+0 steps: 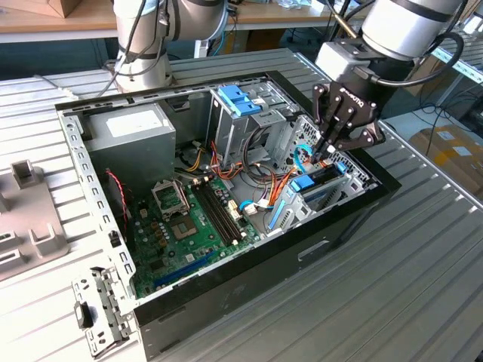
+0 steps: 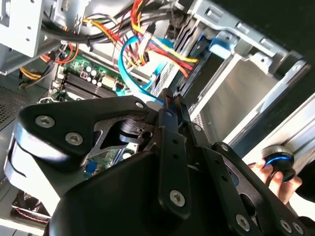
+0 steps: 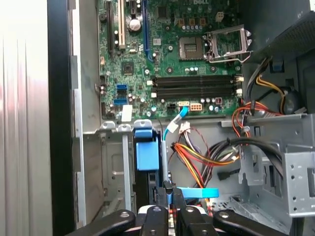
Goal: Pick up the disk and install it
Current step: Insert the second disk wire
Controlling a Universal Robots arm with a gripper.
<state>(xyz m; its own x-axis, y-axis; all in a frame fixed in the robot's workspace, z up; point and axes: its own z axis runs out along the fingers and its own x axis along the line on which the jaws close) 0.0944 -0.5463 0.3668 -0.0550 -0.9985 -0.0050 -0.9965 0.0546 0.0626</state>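
Lying open on the ribbed metal counter (image 1: 423, 264), a black computer case (image 1: 249, 271) exposes its green motherboard (image 1: 189, 219), a grey power supply (image 1: 132, 139) and bundled cables. At the case's corner nearest the arm, the disk (image 1: 315, 185), dark and framed in bright blue plastic, sits on edge in a metal drive cage. The claw (image 1: 329, 151) hangs directly above it, fingers closed on the light-blue cable beside it. The disk looks rigid, fairly heavy and shock-sensitive; its blue tab (image 3: 146, 152) in the first wrist view seems the safest hold.
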